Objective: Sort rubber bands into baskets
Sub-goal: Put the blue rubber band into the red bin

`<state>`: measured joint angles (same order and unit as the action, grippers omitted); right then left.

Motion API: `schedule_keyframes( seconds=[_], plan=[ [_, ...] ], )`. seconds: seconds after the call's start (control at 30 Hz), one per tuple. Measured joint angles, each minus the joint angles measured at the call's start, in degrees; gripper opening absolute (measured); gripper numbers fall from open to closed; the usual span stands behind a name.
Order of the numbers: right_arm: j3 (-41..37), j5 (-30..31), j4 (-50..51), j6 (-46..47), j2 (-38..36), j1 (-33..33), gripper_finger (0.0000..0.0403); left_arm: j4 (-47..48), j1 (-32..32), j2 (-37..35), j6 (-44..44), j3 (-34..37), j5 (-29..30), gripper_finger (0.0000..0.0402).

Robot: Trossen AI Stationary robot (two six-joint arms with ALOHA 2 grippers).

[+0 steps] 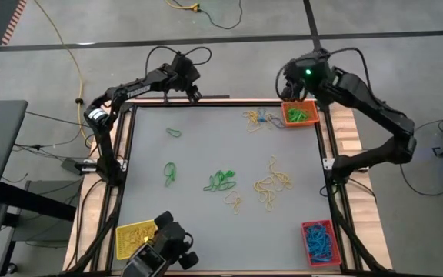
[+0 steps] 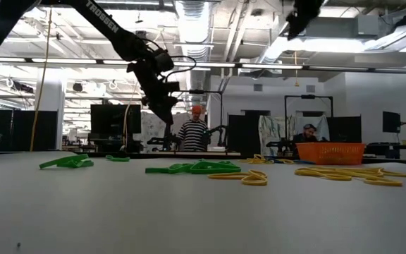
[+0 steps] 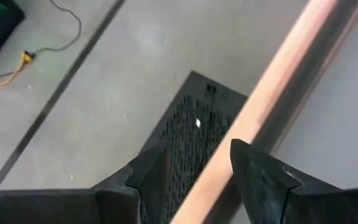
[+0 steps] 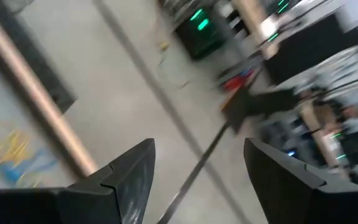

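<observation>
Loose rubber bands lie on the grey mat: green ones (image 1: 220, 181) in the middle and at the left (image 1: 170, 173), yellow ones (image 1: 274, 183) right of the middle, and a yellow-and-blue cluster (image 1: 258, 119) at the far edge. The orange basket (image 1: 300, 115) at the far right holds green bands. The red basket (image 1: 319, 240) at the near right holds blue ones. The yellow basket (image 1: 137, 238) sits at the near left. My left gripper (image 3: 197, 163) hangs open and empty over the table's far edge (image 1: 191, 92). My right gripper (image 4: 197, 155) is open and empty, raised beside the orange basket (image 1: 287, 88).
A wooden rim (image 3: 272, 81) frames the mat. A dark camera mount (image 1: 160, 250) stands at the near edge beside the yellow basket. A yellow cable (image 1: 68, 54) runs over the floor beyond the table. People (image 2: 192, 130) stand in the room behind.
</observation>
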<state>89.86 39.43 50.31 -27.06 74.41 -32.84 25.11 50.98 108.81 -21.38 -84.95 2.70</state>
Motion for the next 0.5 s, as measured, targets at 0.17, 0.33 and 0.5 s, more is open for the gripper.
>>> schedule_keyframes(
  seconds=[0.17, 0.33, 0.5],
  plan=[
    [0.00, -11.21, 6.13, 5.59, 4.00, -5.08, 0.0276, 1.59, 0.00, 0.00, 0.31, 0.08, -2.73, 0.0163],
    [0.00, -18.35, 9.75, 8.26, 10.42, -6.94, 0.0276, -0.54, -0.43, 0.00, 0.91, 4.40, -5.29, 0.0163],
    [-0.02, -20.70, 11.47, 9.31, 16.76, -7.39, 0.0276, -3.29, -1.08, 0.02, 1.30, 10.42, -5.29, 0.0163]
  ],
)
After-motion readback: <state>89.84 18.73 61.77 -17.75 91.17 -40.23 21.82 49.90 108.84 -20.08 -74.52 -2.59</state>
